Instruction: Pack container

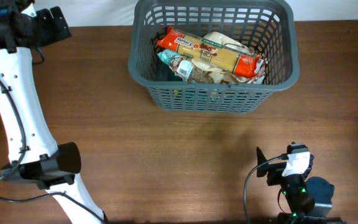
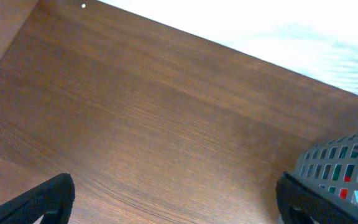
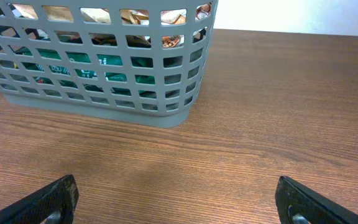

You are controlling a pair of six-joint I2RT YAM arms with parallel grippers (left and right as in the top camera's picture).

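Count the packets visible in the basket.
3 at least in the container: a long pasta packet lying on top, a teal packet under its left end, a brown-and-white packet beneath its middle. Others may be hidden underneath.

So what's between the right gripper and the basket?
Nothing: only bare table lies between the open right gripper and the basket, as the right wrist view shows.

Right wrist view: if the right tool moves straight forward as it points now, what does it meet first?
Probably the basket, at its slotted side wall near the corner. Only bare table lies between the open right tool and it. Depth is unclear, so it could touch the table first.
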